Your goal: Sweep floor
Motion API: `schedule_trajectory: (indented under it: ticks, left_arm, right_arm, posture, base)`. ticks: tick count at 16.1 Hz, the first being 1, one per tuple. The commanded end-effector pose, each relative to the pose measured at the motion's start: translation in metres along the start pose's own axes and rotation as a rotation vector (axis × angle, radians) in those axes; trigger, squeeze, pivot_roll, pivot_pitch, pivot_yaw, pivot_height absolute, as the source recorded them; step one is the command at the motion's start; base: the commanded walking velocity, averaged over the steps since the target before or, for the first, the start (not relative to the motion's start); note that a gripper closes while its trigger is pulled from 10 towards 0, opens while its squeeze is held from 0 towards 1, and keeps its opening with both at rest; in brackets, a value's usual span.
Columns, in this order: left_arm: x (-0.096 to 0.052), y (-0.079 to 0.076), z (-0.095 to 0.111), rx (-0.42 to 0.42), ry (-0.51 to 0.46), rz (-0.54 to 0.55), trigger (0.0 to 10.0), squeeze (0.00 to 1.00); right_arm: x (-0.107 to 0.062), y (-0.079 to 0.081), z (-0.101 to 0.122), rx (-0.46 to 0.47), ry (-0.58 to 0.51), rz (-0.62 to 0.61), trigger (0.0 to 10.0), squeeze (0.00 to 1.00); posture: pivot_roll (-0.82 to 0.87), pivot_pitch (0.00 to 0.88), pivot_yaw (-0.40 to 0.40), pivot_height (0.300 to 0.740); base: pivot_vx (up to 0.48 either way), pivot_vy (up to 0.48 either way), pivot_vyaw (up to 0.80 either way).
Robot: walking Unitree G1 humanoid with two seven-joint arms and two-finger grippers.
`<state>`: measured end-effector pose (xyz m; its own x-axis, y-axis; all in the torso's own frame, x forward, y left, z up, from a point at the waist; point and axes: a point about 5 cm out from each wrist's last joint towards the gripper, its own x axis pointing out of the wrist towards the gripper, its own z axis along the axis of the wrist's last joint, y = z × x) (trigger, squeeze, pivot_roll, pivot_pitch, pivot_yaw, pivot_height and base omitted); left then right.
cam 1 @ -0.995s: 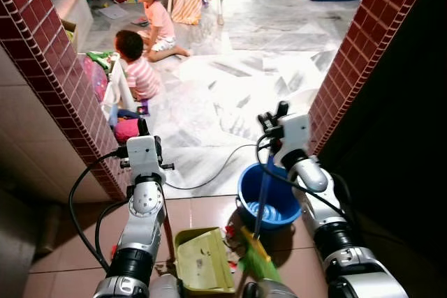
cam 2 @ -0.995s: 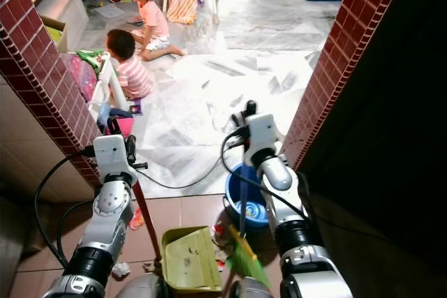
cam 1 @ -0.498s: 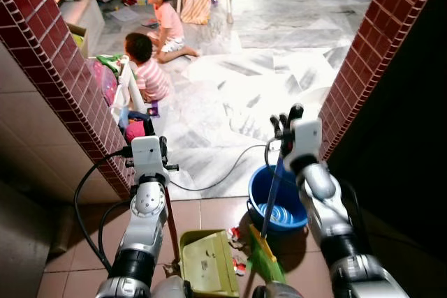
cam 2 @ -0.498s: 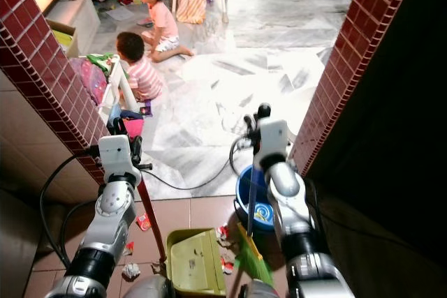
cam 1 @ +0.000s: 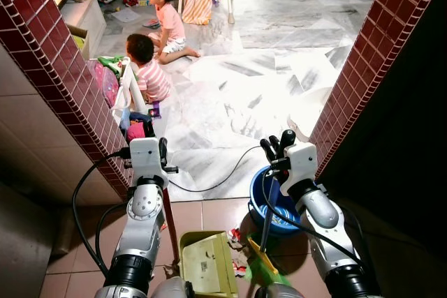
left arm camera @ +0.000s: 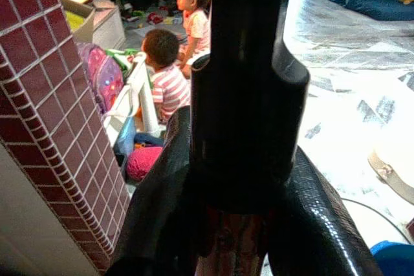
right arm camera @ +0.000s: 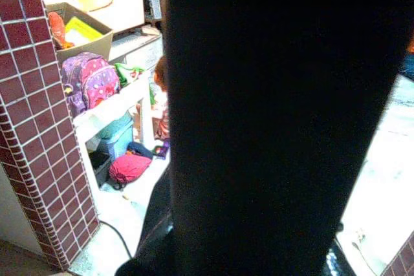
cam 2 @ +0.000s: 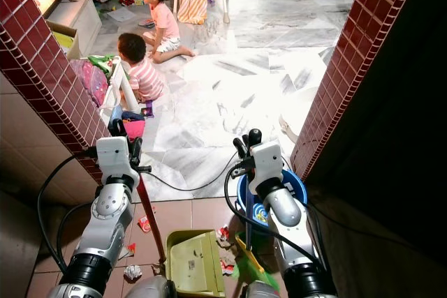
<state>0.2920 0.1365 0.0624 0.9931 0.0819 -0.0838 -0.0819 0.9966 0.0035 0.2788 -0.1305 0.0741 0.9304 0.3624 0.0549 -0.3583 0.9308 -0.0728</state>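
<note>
The floor [cam 1: 209, 218] here is terracotta tile at the robot's feet, meeting pale marble beyond a doorway framed by red brick pillars [cam 1: 63, 82]; hard and smooth, it should let litter slide readily. The broom [cam 1: 265, 232], a long stiff dark handle ending in green bristles just beside the dustpan, looks light but top-heavy, best taken high on the handle, where the right gripper [cam 1: 278, 146] has its fingers pinching it. The yellow-green dustpan [cam 1: 206, 266] sits on the tile on a red upright handle [cam 2: 150, 218] clamped in the left gripper [cam 2: 124, 136]; I judge it light and prone to skating. A blue bucket [cam 1: 283, 204] stands just behind the broom and hems in its stroke, and a black cable [cam 1: 209, 183] trails across the threshold. Two children [cam 1: 157, 40] sit well beyond. Small scraps [cam 2: 225, 264] lie by the pan.
</note>
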Motion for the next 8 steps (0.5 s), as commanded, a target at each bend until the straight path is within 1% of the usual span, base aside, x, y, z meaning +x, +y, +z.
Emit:
schedule_trajectory:
  ticks: [1, 3, 5, 8]
  left_arm:
    - [0.003, -0.001, 0.009, 0.016, -0.030, -0.018, 10.0, 0.00]
    - [0.004, -0.002, 0.014, 0.013, -0.045, -0.020, 10.0, 0.00]
    - [0.006, -0.002, 0.025, 0.000, -0.077, -0.024, 10.0, 0.00]
    - [0.008, -0.003, 0.029, -0.003, -0.087, -0.028, 10.0, 0.00]
  right_arm:
    - [0.002, 0.002, 0.002, -0.003, 0.001, 0.010, 10.0, 0.00]
    - [0.003, 0.000, 0.004, -0.006, -0.002, 0.007, 10.0, 0.00]
    - [0.004, 0.001, 0.007, -0.023, -0.009, 0.013, 10.0, 0.00]
    - [0.003, 0.002, 0.008, -0.042, -0.011, 0.019, 10.0, 0.00]
  posture:
    - [-0.11, 0.000, 0.074, 0.740]
    - [-0.11, 0.000, 0.074, 0.740]
    - [-0.10, 0.000, 0.071, 0.740]
    - [-0.10, 0.000, 0.069, 0.740]
  base:
    - [-0.244, 0.000, 0.00]
    - [-0.253, 0.000, 0.00]
    - [-0.276, 0.000, 0.00]
    - [-0.303, 0.000, 0.00]
